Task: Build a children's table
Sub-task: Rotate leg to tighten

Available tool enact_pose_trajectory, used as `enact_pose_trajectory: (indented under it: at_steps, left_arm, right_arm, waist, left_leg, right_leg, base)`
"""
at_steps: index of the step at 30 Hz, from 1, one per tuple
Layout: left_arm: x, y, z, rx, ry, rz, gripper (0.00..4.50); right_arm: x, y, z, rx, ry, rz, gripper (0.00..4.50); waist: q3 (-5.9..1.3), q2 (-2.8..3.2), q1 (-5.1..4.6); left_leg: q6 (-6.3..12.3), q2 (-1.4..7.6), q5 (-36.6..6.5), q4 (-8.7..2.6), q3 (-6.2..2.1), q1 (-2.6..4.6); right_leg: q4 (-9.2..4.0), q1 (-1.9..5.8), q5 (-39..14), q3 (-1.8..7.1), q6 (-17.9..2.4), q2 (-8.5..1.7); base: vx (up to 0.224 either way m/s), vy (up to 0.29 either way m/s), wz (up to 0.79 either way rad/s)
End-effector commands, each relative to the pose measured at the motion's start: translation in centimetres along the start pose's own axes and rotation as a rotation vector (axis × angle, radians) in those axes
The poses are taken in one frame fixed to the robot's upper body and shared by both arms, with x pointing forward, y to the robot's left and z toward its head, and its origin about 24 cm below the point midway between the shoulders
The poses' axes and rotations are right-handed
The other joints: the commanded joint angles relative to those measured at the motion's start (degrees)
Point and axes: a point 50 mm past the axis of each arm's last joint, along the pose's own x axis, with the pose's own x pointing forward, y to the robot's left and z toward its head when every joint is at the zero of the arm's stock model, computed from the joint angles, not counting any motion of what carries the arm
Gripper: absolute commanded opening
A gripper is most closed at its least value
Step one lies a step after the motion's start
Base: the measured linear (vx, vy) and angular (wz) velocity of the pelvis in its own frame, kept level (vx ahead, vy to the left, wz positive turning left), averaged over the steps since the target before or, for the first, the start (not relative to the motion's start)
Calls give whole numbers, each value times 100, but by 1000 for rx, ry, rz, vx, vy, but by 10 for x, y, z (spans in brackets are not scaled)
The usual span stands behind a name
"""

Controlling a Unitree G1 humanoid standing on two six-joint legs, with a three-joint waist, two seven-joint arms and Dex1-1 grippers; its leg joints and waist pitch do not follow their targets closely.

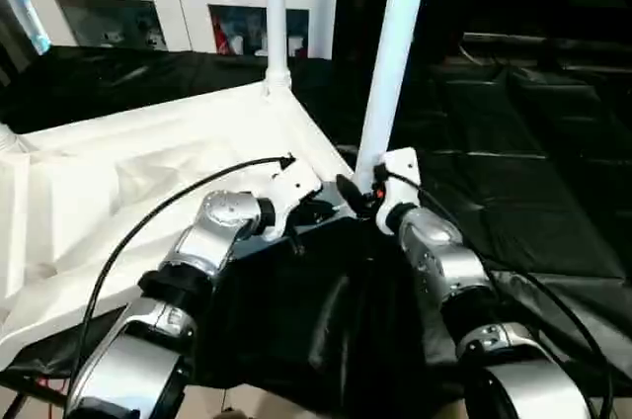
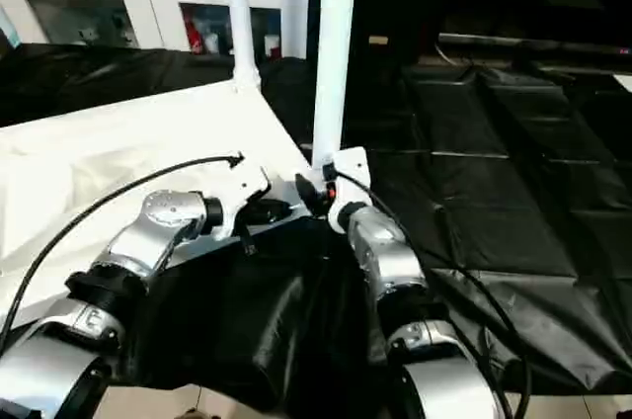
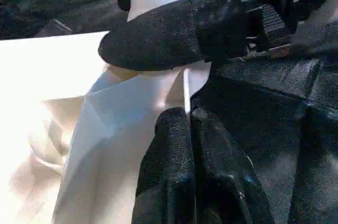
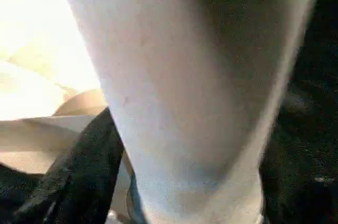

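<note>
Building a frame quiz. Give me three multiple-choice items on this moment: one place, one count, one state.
1. Where does the near leg stand?
A. At the tabletop's near corner
B. Flat on the black cloth
C. Inside the cabinet

2. How many legs stand upright on the tabletop?
A. One
B. Three
C. Four

3. The left gripper's fingers are:
A. Wide open
B. Shut
C. Around a leg

Answers: 1 A, its foot meets the corner beside the right gripper. 2 B, the near leg, the far leg and one at the left corner. 3 B, the left wrist view has them pressed together.
</note>
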Motion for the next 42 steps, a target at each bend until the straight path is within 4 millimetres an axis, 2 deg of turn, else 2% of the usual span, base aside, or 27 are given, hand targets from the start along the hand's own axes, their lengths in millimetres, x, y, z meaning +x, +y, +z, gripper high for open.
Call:
enact_pose_trajectory:
  at_steps: [1, 5, 6, 7, 8, 9, 11, 14, 15, 19, 20, 24, 25, 28, 29, 30, 34, 37, 40, 41, 42]
  left_arm:
    - [9, -14, 26, 79, -139, -120, 0]
    - [-2, -15, 18, 95, -125, -189, 0]
    - [-4, -15, 16, 96, -120, -197, 0]
    - [-6, -15, 15, 97, -113, -205, 0]
    - [-11, -14, 11, 102, -98, -221, 0]
    - [-11, -14, 11, 102, -98, -221, 0]
    - [-18, -13, 6, 106, -78, -245, 0]
    - [-26, -13, 2, 112, -60, -278, 0]
    - [-28, -13, 1, 112, -55, -288, 0]
    - [-34, -14, 0, 112, -46, -323, 0]
    - [-34, -14, 0, 112, -46, -326, 0]
    - [-34, -15, -2, 110, -46, -320, 0]
    - [-34, -15, -2, 110, -45, -318, 0]
    - [-30, -12, -4, 106, -37, -259, 0]
    - [-29, -12, -4, 106, -37, -244, 0]
    - [-28, -11, -4, 100, -40, -228, 0]
    - [-23, -11, -2, 93, -48, -198, 0]
    - [-16, -9, 3, 88, -58, -152, 0]
    - [-4, -6, 10, 77, -65, -79, 0]
    - [0, -5, 13, 71, -66, -60, 0]
    - [6, -5, 17, 61, -67, -35, 0]
  right_arm:
    - [3, 19, -9, -28, 47, 136, 388]
    - [-13, 9, -11, -77, 73, 280, 388]
    - [-16, 8, -11, -79, 80, 305, 388]
    - [-19, 7, -11, -82, 88, 344, 388]
    - [-28, 5, -12, -102, 105, 423, 388]
    - [-28, 5, -12, -102, 105, 423, 388]
    - [-37, 2, -12, -123, 122, 502, 388]
    - [-45, 1, -10, -124, 126, 573, 388]
    - [-47, 1, -10, -129, 130, 594, 388]
    - [-53, 1, -9, -136, 150, 651, 388]
    - [-53, 0, -9, -136, 154, 654, 373]
    - [-53, 0, -11, -143, 160, 628, 360]
    - [-53, 0, -11, -144, 161, 627, 338]
    - [-52, 1, -13, -153, 160, 598, 330]
    - [-51, 2, -13, -152, 159, 592, 308]
    - [-50, 3, -14, -151, 158, 581, 308]
    - [-47, 3, -17, -145, 152, 523, 279]
    - [-41, 4, -21, -123, 134, 432, 268]
    - [-29, 1, -28, -70, 146, 231, 266]
    - [-25, 1, -30, -46, 151, 172, 265]
    - [-20, 2, -31, -6, 150, 110, 265]
  waist:
    - [-405, 47, 23]
    - [-403, 5, 30]
    - [-409, 23, 41]
    - [-397, 13, 38]
    - [-385, 9, 49]
    - [-376, 10, 79]
    - [-377, -12, 113]
    - [-377, -9, 137]
    - [-377, -11, 151]
    - [-388, 5, 174]
    - [-384, 1, 175]
    - [-387, -5, 198]
    - [-387, -1, 203]
    - [-388, -10, 202]
    - [-390, -4, 208]
    - [-384, 22, 217]
    - [-375, -6, 220]
    - [-371, -12, 210]
    - [-352, 0, 172]
    - [-348, 44, 137]
    - [-354, 34, 126]
  left_leg:
    - [179, 201, -1553, -357, -41, 15]
    - [298, 211, -1429, -348, -35, -4]
    - [347, 214, -1385, -340, -31, 4]
    - [358, 218, -1421, -346, -28, 4]
    - [348, 217, -1512, -353, -26, 14]
    - [341, 229, -1571, -352, -21, 23]
    - [321, 235, -1565, -356, -26, 14]
    - [266, 238, -1574, -362, -30, 22]
    - [267, 238, -1543, -365, -35, 17]
    - [288, 246, -1438, -361, -28, 7]
    - [279, 247, -1461, -358, -24, 15]
    - [216, 236, -1457, -355, -25, 20]
    - [209, 238, -1450, -359, -29, 23]
    - [204, 233, -1403, -356, -28, 22]
    - [201, 233, -1416, -354, -27, 27]
    - [175, 234, -1493, -361, -34, 36]
    - [111, 228, -1628, -373, -44, 45]
    - [67, 221, -1649, -379, -50, 40]
    - [-17, 204, -1817, -384, -53, 68]
    - [-87, 197, -1933, -388, -71, 77]
    - [-86, 190, -1989, -382, -77, 88]
  right_leg:
    - [-408, 321, -1359, 312, -1258, -340]
    - [-389, 345, -1255, 313, -1276, -337]
    - [-381, 340, -1208, 318, -1290, -339]
    - [-391, 329, -1265, 316, -1295, -333]
    - [-410, 328, -1436, 309, -1266, -325]
    - [-424, 322, -1583, 311, -1227, -332]
    - [-430, 326, -1748, 310, -1149, -347]
    - [-436, 302, -1850, 313, -1102, -354]
    - [-434, 321, -1827, 312, -1099, -354]
    - [-400, 311, -1593, 306, -1172, -333]
    - [-400, 300, -1604, 308, -1186, -340]
    - [-413, 299, -1721, 313, -1136, -351]
    - [-412, 299, -1718, 313, -1131, -352]
    - [-410, 296, -1661, 314, -1117, -345]
    - [-413, 294, -1682, 314, -1116, -352]
    - [-427, 290, -1809, 312, -1078, -351]
    - [-460, 281, -2081, 311, -954, -352]
    - [-468, 279, -2144, 311, -921, -356]
    - [-511, 234, -2492, 306, -822, -358]
    - [-539, 239, -2606, 292, -790, -354]
    - [-544, 235, -2670, 286, -756, -355]
  base:
    - [0, 0, 0]
    - [0, 0, 0]
    - [0, 0, 0]
    - [0, 0, 0]
    - [0, 0, 0]
    - [0, 0, 0]
    - [0, 0, 0]
    - [0, 0, 0]
    - [0, 0, 0]
    - [0, 0, 0]
    - [0, 0, 0]
    - [0, 0, 0]
    - [0, 0, 0]
    - [0, 0, 0]
    - [0, 0, 0]
    - [0, 0, 0]
    - [0, 0, 0]
    - [0, 0, 0]
    - [0, 0, 0]
    - [0, 0, 0]
    - [0, 0, 0]
